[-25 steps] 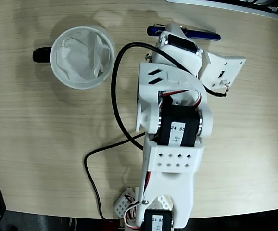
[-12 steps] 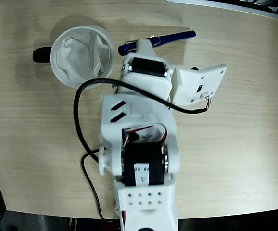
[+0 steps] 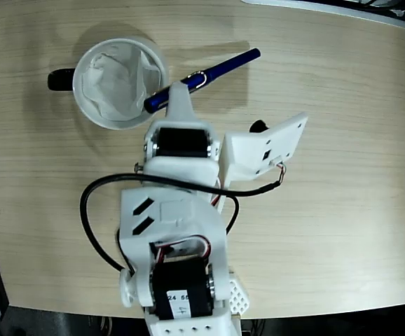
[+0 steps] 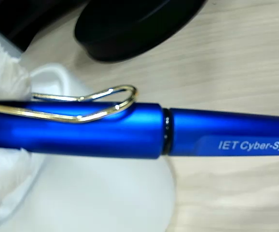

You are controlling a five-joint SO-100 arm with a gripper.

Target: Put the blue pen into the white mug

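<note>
The blue pen [image 3: 209, 75] is held in the air, slanting from upper right down to lower left, its lower end over the rim of the white mug [image 3: 90, 112]. My gripper [image 3: 183, 89] is shut on the pen near its gold clip. The mug stands at the upper left of the fixed view, black handle pointing left, crumpled white paper inside. In the wrist view the blue pen [image 4: 144, 133] fills the frame from side to side, gold clip on top, with the mug's white rim [image 4: 130, 193] below it.
The white arm [image 3: 178, 231] with a black cable [image 3: 101, 224] fills the lower middle of the fixed view. A dark device edge [image 3: 328, 7] lies along the top right. Bare wooden table [image 3: 357, 175] spreads to the right.
The arm has swung left with the pen. The pen went from lying level at the upper right to slanting with its lower end over the mug's rim.
</note>
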